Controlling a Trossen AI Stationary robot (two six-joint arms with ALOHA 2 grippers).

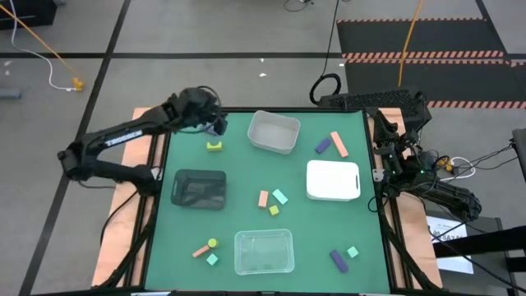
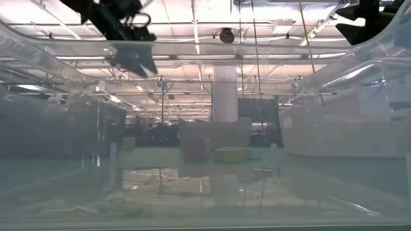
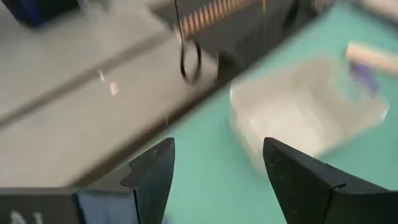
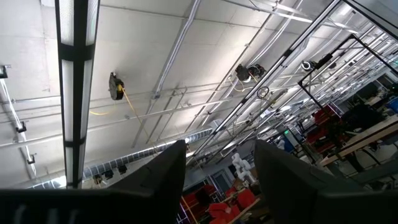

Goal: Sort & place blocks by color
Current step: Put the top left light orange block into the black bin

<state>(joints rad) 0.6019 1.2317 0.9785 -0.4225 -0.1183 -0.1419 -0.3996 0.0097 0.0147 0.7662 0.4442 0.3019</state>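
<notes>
At far left of the mat, the left gripper [image 1: 215, 123] was held over the yellow block [image 1: 215, 146], jaws well apart and empty, likely staged for a pick. Remaining blocks [image 1: 271, 200] lay scattered between the four trays [image 1: 273, 131], none sorted. Off the right edge, the right gripper [image 4: 214, 180] was parked pointing upward, jaws parted, nothing held.

Grey floor [image 1: 205, 33], striped mat [image 1: 419, 41], ceiling light strips [image 4: 74, 93]
</notes>
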